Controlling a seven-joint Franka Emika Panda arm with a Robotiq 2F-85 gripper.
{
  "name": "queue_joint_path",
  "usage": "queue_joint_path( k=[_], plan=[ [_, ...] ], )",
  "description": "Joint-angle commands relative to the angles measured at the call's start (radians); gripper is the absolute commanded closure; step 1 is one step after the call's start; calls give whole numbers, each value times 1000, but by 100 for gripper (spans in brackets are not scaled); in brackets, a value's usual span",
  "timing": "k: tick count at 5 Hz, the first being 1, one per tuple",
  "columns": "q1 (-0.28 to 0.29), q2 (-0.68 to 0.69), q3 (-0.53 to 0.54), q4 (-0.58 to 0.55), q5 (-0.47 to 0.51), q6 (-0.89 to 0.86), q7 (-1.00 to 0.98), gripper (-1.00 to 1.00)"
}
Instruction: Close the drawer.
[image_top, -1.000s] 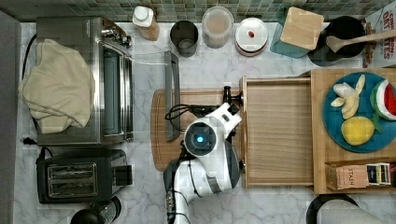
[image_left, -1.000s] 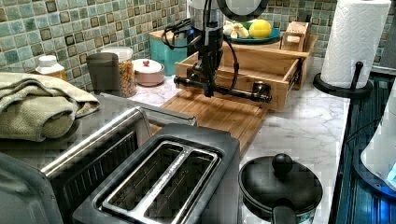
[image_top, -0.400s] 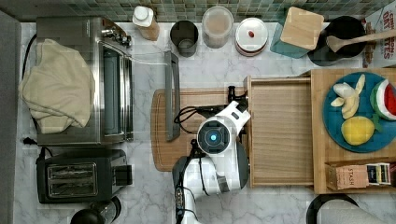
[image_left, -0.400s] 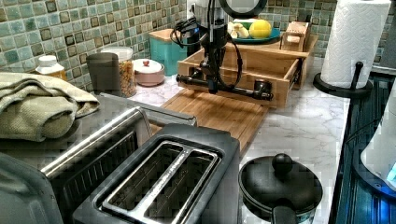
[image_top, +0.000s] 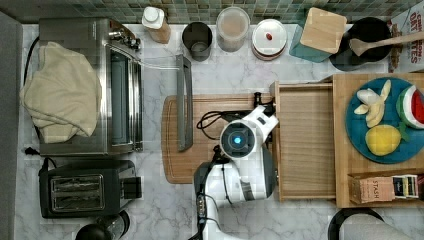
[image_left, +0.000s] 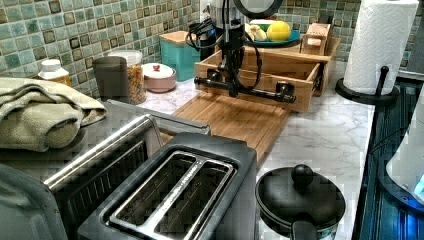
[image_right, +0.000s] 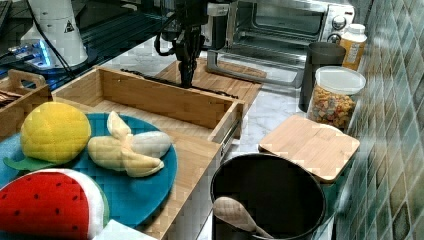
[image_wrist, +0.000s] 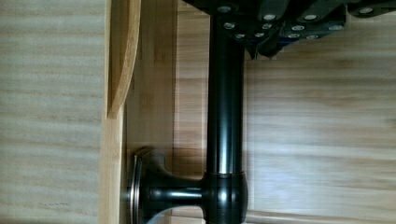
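The drawer (image_top: 306, 140) is seen pulled out toward the top view's left from under the wooden top (image_top: 345, 195), its light-wood tray bare inside, and its black bar handle (image_left: 250, 92) is carried on two posts over the bamboo cutting board (image_top: 200, 165). The gripper (image_left: 231, 89) is set down at the handle, seemingly against the bar in the left view; its fingers are closed, though the wrist view gives only the bar passing beneath the gripper body. Compared with the picture of a second ago, the drawer front has been carried further toward the top view's right, and more of the board is uncovered. On the wooden top one blue plate (image_top: 362, 137) is placed, bearing one lemon (image_right: 54, 131), one peeled banana (image_right: 125, 147) and one watermelon slice (image_right: 47, 207), with a tea box (image_top: 382, 187) beside it. Along the tiled wall one bottle (image_top: 155, 22), one grey cup (image_top: 196, 40), one cereal jar (image_top: 232, 27), one lidded bowl (image_top: 269, 39) and one black pot (image_right: 267, 200) with a wooden spoon are lined up. One toaster oven (image_top: 107, 85) with its door down, one toaster (image_top: 82, 187) and one paper towel roll (image_left: 377, 45) are also seen.
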Motion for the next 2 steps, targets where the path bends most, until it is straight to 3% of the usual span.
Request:
queue_joint_path(
  k=[1,2],
  plan=[
    [-197,80,-210,108,-129,20,-128,100],
    [-230,118,-243,130,-136,92,-192,100]
  ],
)
